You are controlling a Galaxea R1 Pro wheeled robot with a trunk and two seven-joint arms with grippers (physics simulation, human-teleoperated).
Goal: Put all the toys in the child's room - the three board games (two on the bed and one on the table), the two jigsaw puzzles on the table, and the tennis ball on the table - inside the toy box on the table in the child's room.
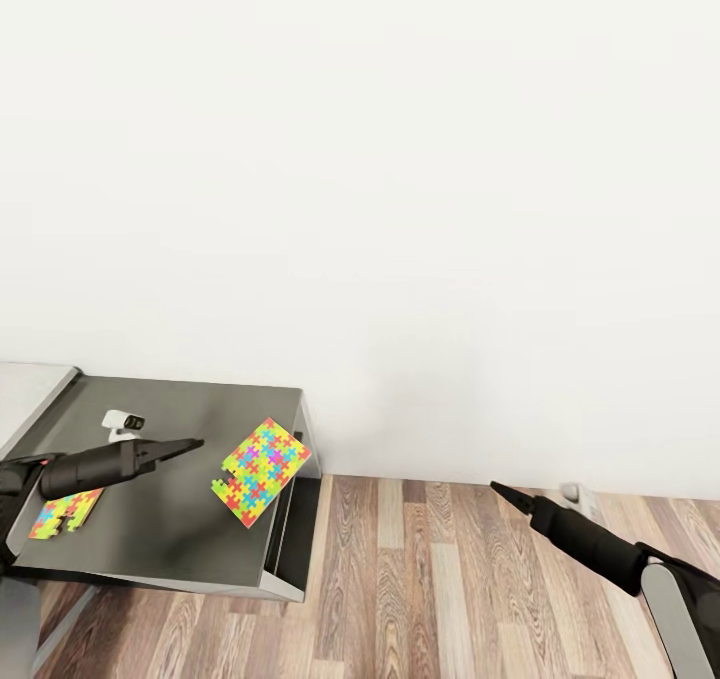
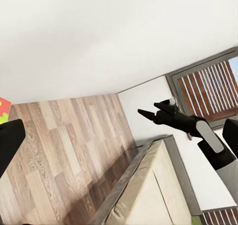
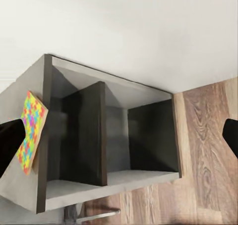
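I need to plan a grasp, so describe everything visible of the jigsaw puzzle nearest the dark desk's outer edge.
The jigsaw puzzle is a thin, flat sheet of interlocked pieces in yellow, green, red, blue and pink, with a knobbly outline. It lies turned at an angle on the dark grey desk section, one corner reaching the edge near the wall. In the right wrist view it pokes slightly past the top, above the open shelf compartments. Nothing touches it but the desk.

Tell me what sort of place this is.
Probably a child's bedroom: two bright multicoloured jigsaw sheets lie on a dark grey desk section, a beige mattress in a grey frame stands nearby, and the floor is wood-plank.
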